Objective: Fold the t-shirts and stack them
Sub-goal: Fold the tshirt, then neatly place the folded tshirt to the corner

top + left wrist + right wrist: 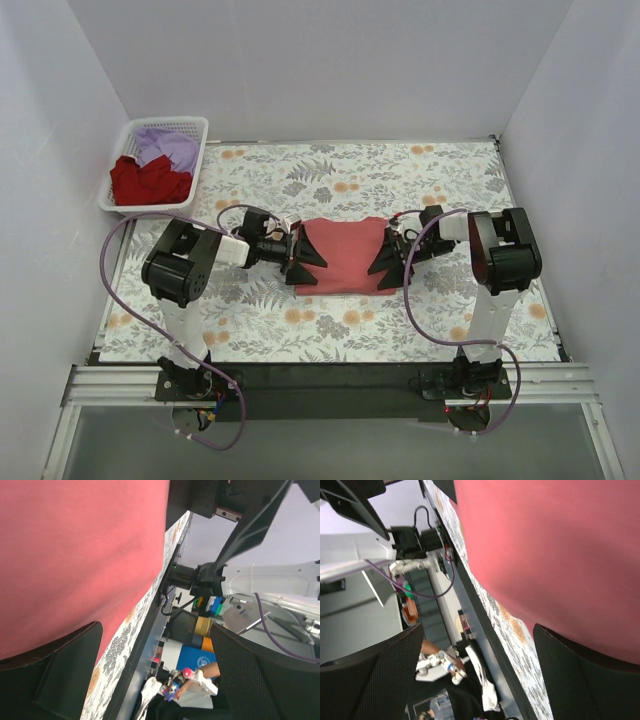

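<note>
Three tees: one coral tee (343,255), one dark red tee (148,181), one lavender tee (170,146). One basket (170,121). One floral cloth (330,170). Two arms: left arm (185,265), right arm (500,255).

Black jaws hide both side edges of the coral-red t-shirt (343,255).

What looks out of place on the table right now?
Nothing spilled or damaged. The coral tee lies folded flat, but the red tee and lavender tee sit crumpled in the basket, unfolded.
</note>
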Tool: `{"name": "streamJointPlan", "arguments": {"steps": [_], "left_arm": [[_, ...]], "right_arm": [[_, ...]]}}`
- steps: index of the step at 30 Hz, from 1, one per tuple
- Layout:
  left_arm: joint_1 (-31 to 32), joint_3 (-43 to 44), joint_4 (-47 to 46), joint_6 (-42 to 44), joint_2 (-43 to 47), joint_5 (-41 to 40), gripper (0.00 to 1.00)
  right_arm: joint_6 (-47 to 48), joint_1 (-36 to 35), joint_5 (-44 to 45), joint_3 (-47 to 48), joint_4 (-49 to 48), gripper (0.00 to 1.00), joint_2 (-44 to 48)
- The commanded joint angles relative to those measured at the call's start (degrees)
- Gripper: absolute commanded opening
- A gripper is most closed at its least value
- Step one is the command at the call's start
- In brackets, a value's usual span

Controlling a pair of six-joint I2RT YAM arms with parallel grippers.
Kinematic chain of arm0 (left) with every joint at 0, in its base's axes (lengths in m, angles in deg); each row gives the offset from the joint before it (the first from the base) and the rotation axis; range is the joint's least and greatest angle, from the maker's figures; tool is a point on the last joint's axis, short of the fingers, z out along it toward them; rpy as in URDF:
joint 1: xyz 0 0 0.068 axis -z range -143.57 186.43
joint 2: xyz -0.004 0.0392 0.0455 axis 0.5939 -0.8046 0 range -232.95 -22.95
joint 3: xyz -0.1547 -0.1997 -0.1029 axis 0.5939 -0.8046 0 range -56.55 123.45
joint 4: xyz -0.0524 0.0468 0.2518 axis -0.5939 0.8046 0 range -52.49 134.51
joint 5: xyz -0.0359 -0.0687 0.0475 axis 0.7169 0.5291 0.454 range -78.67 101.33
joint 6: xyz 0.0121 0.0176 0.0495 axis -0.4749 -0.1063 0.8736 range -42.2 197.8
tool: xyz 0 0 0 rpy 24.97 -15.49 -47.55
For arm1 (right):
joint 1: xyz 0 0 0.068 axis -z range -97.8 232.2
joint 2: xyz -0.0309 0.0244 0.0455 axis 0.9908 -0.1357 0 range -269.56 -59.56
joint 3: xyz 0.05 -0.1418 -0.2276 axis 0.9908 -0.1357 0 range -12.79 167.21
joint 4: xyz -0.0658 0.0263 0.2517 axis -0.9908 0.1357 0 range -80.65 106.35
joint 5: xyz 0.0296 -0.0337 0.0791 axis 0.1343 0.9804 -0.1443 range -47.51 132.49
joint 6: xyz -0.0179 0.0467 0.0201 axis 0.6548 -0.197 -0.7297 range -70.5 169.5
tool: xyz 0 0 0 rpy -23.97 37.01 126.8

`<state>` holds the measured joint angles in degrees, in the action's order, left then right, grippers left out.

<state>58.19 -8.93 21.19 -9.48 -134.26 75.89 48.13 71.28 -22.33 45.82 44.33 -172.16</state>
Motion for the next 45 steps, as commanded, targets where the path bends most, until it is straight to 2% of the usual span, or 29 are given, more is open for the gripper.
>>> {"name": "streamJointPlan", "arguments": {"steps": [1, 3, 6, 7, 8, 9, 10, 12, 13, 14, 17, 23, 29, 33, 34, 36, 37, 41, 45], "left_arm": [[-3.21, -1.21, 4.96, 2.81, -0.06, -2.68, 0.9], [-3.21, -0.42, 7.69, 7.02, 4.92, -0.93, 0.9], [-3.47, 2.2, 17.08, 17.82, 15.1, -3.89, 0.9], [-3.74, 3.52, 24.42, 21.25, 17.15, -5.39, 0.9], [-4.18, 4.76, 27.01, 25.2, 19.52, -7.84, 0.91], [-4.7, 6.07, 29.47, 26.37, 21.46, -13.78, 0.91], [-6.53, 7.74, 31.76, 26.46, 24.96, -16.63, 0.91], [-9.0, 9.5, 33.53, 26.29, 27.36, -21.2, 0.91], [-10.93, 10.47, 35.46, 26.03, 28.41, -26.53, 0.91], [-12.08, 12.83, 36.69, 25.24, 29.3, -28.33, 0.91], [-15.25, 18.1, 41.88, 25.5, 28.52, -33.78, 0.91], [-18.51, 18.83, 43.03, 27.34, 31.15, -35.29, 0.91], [-18.77, 18.74, 44.26, 27.79, 31.77, -35.64, 0.91], [-18.95, 20.58, 44.53, 27.34, 30.27, -35.38, 0.91], [-18.95, 21.28, 44.44, 27.43, 29.31, -35.11, 0.92], [-19.03, 21.73, 44.35, 27.17, 28.52, -34.76, 0.91], [-19.21, 21.9, 44.27, 27.08, 28.17, -34.15, 0.91], [-19.65, 21.56, 43.04, 27.61, 27.2, -33.79, 0.91], [-20.0, 21.55, 42.51, 28.92, 25.53, -33.62, 0.92]], "right_arm": [[3.19, 5.2, 6.55, 0.36, 1.04, 0.96, -1.49], [5.66, 5.03, 5.15, 2.46, 4.2, 0.93, 0.26], [7.43, 2.66, 6.27, 6.86, 6.5, 0.91, 11.82], [6.91, 2.05, 8.28, 8.61, 5.28, 0.91, 14.74], [4.47, 0.82, 15.09, 9.15, 3.88, 0.93, 17.64], [3.31, 0.11, 19.68, 9.42, 2.56, 0.94, 22.72], [2.6, -0.68, 29.3, 9.33, 0.37, 0.95, 24.77], [2.85, -5.59, 39.81, 9.59, -0.18, 0.96, 26.89], [3.38, -7.43, 43.77, 9.51, -0.61, 0.96, 27.42], [3.56, -11.02, 50.6, 9.42, -0.96, 0.97, 27.26], [3.22, -18.66, 61.77, 11.52, -1.5, 0.99, 24.1], [1.81, -26.34, 64.55, 20.57, -0.88, 0.98, 12.94], [1.18, -27.49, 65.26, 24.71, 0.44, 0.98, 3.62], [3.38, -24.51, 65.17, 21.73, 2.1, 0.98, 1.24], [4.34, -21.11, 60.56, 21.11, 2.72, 0.98, 0.89], [7.85, -16.62, 56.66, 20.67, 4.3, 0.98, -0.25], [9.44, -12.15, 54.29, 20.67, 5.87, 0.98, -0.52], [18.75, -2.55, 55.23, 20.05, 6.94, 0.98, -0.43], [27.19, 6.24, 57.52, 24.16, 7.03, 0.98, -4.02]]}}
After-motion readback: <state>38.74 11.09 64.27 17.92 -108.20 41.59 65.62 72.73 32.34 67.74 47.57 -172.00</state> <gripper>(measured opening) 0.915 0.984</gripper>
